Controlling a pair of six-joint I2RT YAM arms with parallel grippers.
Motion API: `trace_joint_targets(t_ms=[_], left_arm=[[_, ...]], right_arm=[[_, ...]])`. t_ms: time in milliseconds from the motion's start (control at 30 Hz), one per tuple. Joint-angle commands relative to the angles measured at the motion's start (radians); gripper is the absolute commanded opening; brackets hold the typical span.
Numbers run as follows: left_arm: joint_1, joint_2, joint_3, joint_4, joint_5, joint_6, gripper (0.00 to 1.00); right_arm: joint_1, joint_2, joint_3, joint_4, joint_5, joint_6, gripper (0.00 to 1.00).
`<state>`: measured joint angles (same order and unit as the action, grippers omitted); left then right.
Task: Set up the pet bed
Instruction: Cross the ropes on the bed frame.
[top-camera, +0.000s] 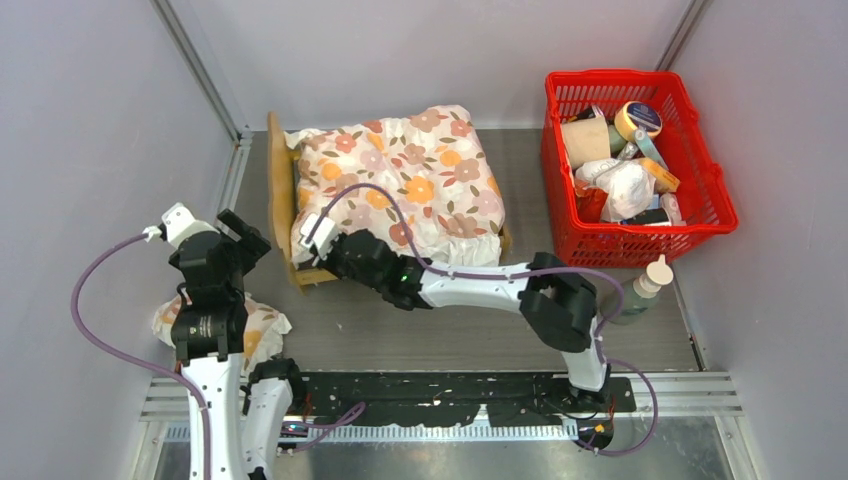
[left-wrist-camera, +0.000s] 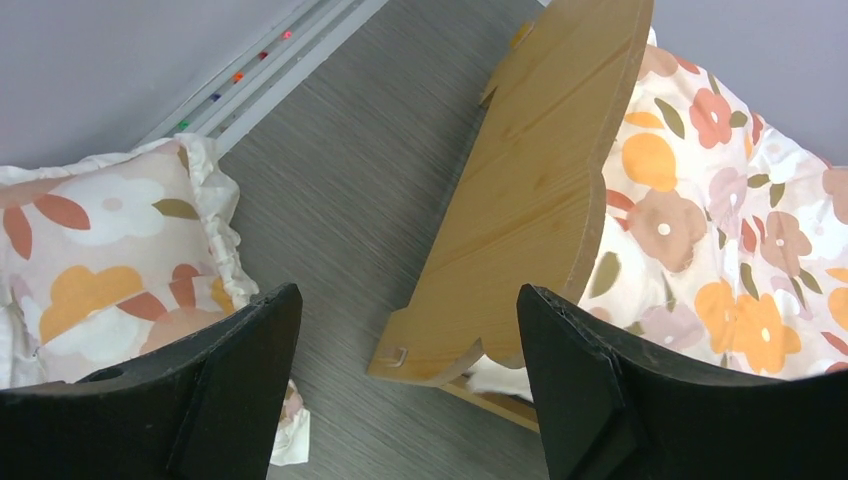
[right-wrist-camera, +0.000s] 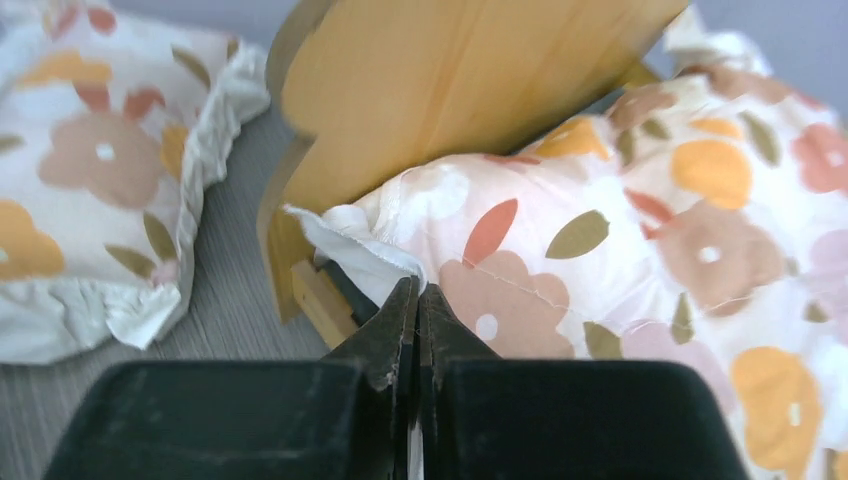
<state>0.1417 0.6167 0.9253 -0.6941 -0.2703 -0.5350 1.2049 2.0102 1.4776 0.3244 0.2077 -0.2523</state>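
Observation:
The pet bed (top-camera: 277, 190) stands at the back middle, its light-wood headboard (left-wrist-camera: 530, 200) on the left side. A large floral cushion (top-camera: 420, 180) lies on it and hides the sleeping surface. My right gripper (top-camera: 328, 264) is at the bed's near-left corner. In the right wrist view it (right-wrist-camera: 418, 288) is shut on the cushion's white corner edge (right-wrist-camera: 350, 245), just below the headboard (right-wrist-camera: 450, 90). My left gripper (top-camera: 245, 232) hovers left of the headboard. Its jaws (left-wrist-camera: 408, 295) are wide open with nothing between them.
A small floral pillow (top-camera: 262, 330) lies on the table under the left arm, also in the left wrist view (left-wrist-camera: 100, 250). A red basket (top-camera: 640, 245) of assorted items stands at the back right, with a bottle (top-camera: 645, 285) in front of it. Walls close in on both sides.

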Motion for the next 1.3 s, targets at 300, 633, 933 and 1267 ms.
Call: trace_joint_targets(t_ms=[300,633,933,1267], left_arm=[[0.007,-0.076,-0.129,0.12,0.256,0.077,0.75],[0.007,-0.07,-0.103,0.122,0.293,0.196,0.73],[0.006,0.034,-0.025,0.121,0.488,0.187,0.68],[0.006,0.115,-0.003,0.109,0.646,0.311,0.66]], right_arm=[[-0.081,-0.187,-0.092,0.207,-0.01,0.355,0.05],[-0.112,-0.138,-0.108,0.195,-0.011,0.422,0.05],[-0.189,-0.137,-0.155,0.183,0.003,0.562,0.05],[-0.213,-0.142,-0.202,0.248,-0.072,0.583,0.05]])
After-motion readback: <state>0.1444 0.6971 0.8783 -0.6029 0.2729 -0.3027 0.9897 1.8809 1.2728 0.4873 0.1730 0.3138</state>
